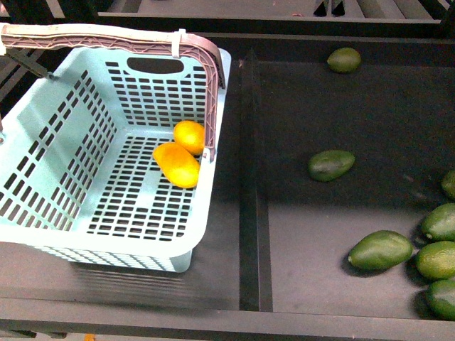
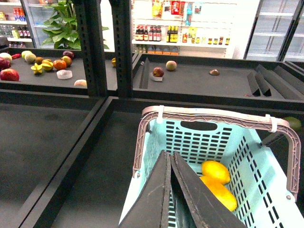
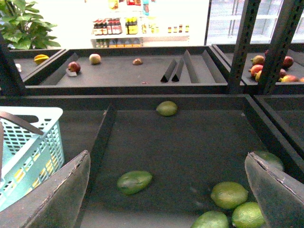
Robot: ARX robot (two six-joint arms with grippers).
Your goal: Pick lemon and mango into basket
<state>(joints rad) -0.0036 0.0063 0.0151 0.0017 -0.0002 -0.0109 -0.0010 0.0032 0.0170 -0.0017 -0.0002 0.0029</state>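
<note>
Small round yellow-orange lemon (image 1: 190, 136) and elongated yellow-orange mango (image 1: 177, 164) lie touching in the light aqua slotted plastic basket (image 1: 43, 163); the left gripper (image 2: 170, 159), fingers pressed together, hangs above the near rim and risks snagging it, while the right gripper (image 3: 166, 190), spread wide, sits over the dark green avocados (image 3: 134, 182).

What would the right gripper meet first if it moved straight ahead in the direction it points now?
Probably the dark green avocado lying alone on the black shelf floor, which sits between and ahead of the right gripper and its open jaws. Depth is unclear, so it may pass above it.

Front view: basket (image 1: 43, 153) cut off at left edge; handle (image 1: 212, 92) hides part of lemon (image 1: 189, 136). Avocados (image 1: 437, 259) cropped at right edge. Left gripper (image 2: 169, 164) blocks basket floor.
</note>
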